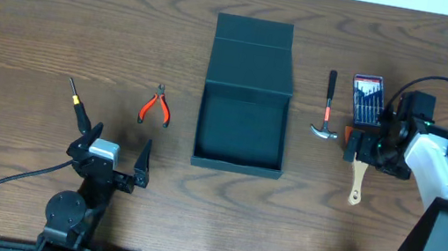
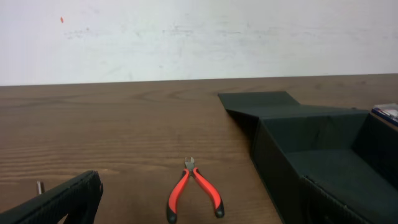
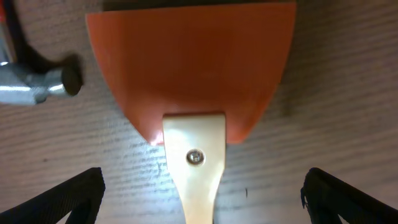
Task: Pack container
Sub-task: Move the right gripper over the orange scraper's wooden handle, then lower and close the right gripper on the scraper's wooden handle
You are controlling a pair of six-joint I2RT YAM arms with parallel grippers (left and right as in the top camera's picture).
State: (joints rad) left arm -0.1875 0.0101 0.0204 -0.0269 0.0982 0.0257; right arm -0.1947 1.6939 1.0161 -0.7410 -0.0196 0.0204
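Evidently at the first pick: the container sits open and empty in the middle of the bench, the left gripper rests spread wide, and the right gripper, jaws apart, hovers astride the pale handle of the orange-headed tool, so it next needs to lower and close squarely.

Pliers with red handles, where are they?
In the overhead view, the pliers lie left of the container, just beyond the open left gripper.
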